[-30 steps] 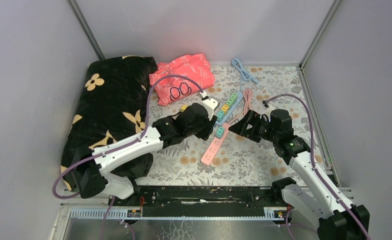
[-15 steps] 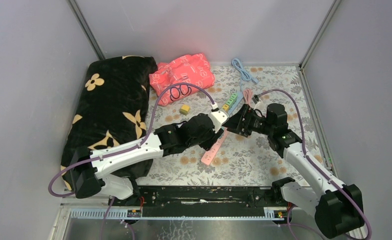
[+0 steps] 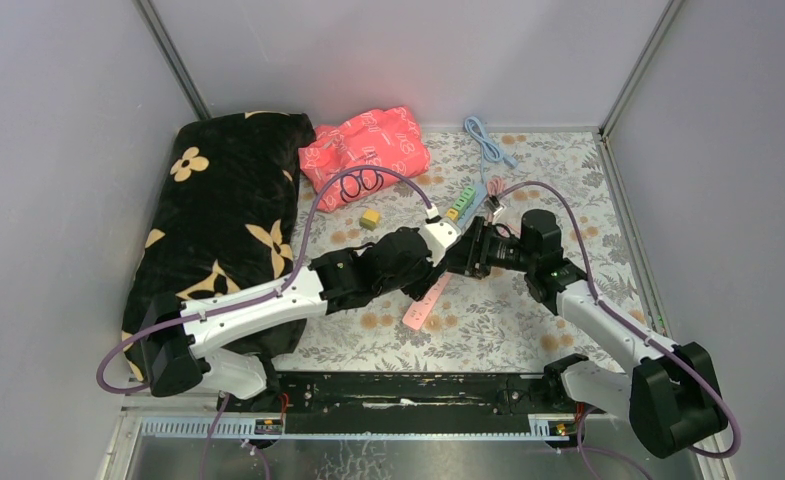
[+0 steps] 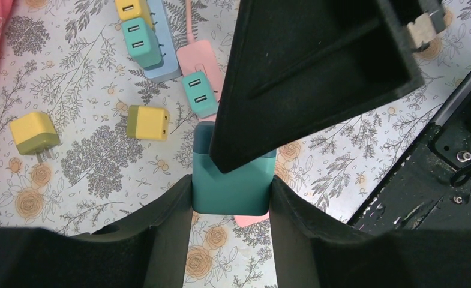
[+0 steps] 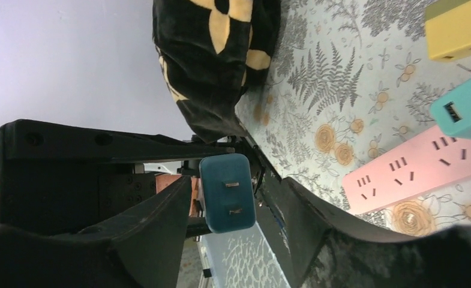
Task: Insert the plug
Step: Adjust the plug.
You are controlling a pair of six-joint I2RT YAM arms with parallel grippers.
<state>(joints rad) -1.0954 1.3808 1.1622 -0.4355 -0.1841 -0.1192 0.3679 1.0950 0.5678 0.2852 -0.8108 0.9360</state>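
Observation:
A dark teal plug (image 4: 233,189) is clamped between the fingers of my left gripper (image 4: 231,198), well above the table. Its two metal prongs face the right wrist camera, where the plug (image 5: 227,192) sits between the fingers of my right gripper (image 5: 233,204). One finger lies close to its side; a gap remains on the other side. Seen from above, the two grippers meet nose to nose at the plug (image 3: 452,258). The pink power strip (image 3: 423,300) lies below them, its sockets (image 5: 413,171) facing up.
A blue power strip (image 3: 463,205) with small teal and yellow chargers (image 4: 141,42) lies behind the pink one. Loose yellow chargers (image 4: 33,133) sit on the flowered cloth. A black flowered pillow (image 3: 223,220), red bag (image 3: 366,150) and blue cable (image 3: 488,140) lie further back.
My right gripper has moved left to the left gripper and narrowed its jaws around the plug. The left arm carried the plug towards the middle, then held still.

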